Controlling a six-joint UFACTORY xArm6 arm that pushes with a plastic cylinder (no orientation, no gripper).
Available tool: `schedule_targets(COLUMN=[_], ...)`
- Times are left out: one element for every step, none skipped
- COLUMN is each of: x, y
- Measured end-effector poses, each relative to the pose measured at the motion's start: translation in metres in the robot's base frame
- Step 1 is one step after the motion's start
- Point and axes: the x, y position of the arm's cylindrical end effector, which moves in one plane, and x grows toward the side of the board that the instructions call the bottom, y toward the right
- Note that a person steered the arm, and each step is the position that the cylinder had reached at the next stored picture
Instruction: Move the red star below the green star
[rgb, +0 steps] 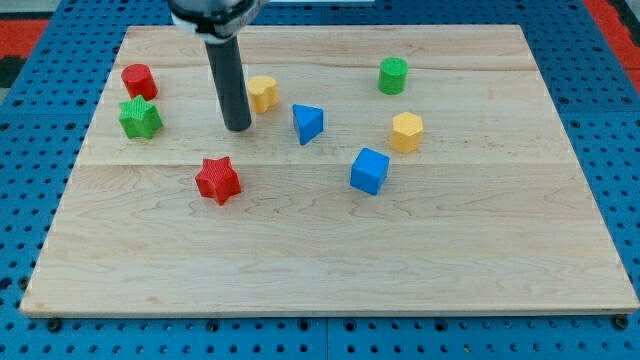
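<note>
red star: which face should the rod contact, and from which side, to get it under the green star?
No grip, only a push. Put my tip against the red star on its right-hand side, in a notch between two points so it doesn't spin off, and push toward the view's left. The green star sits up and left of it.

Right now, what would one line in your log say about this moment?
tip: above-right of red star, apart | green star: view's left, under red cylinder | red star: not yet below green star
</note>
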Motion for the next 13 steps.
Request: schedule_targets(x=[0.034,0.060,0.062,0.062,0.067,0.087,0.104,0.099,0.075,0.056,0.067,0.047,0.036], y=[0.040,0.046,0.044,0.012,-0.014,0.006,0.019,-0.028,-0.062,-0.090,-0.060,-0.078,-0.098])
